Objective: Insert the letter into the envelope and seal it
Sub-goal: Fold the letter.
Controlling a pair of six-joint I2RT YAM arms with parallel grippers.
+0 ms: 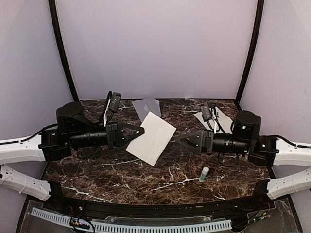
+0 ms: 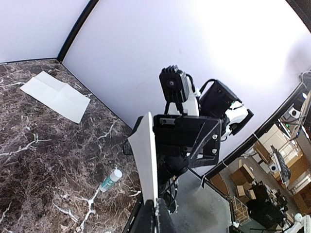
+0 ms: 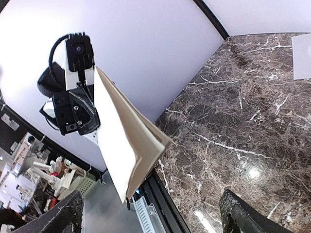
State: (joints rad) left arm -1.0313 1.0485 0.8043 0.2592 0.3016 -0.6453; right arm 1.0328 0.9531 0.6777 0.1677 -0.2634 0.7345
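Note:
My left gripper (image 1: 140,131) is shut on one edge of the letter (image 1: 153,138), a large off-white sheet folded over on itself, and holds it off the table. In the left wrist view the letter (image 2: 146,160) stands edge-on from the closed fingertips (image 2: 158,206). In the right wrist view it (image 3: 121,145) shows as a V-shaped fold. My right gripper (image 1: 177,139) faces the letter's free edge from a short gap, with its jaws wide apart and empty (image 3: 151,195). The grey envelope (image 1: 147,108) lies flat at the back of the table and also shows in the right wrist view (image 3: 302,56).
A smaller white creased sheet (image 1: 216,119) lies at the back right, partly under the right arm, and also shows in the left wrist view (image 2: 56,94). A glue stick (image 1: 204,173) stands near the front right and shows in the left wrist view (image 2: 111,180). The dark marble table (image 1: 112,174) is walled at the back.

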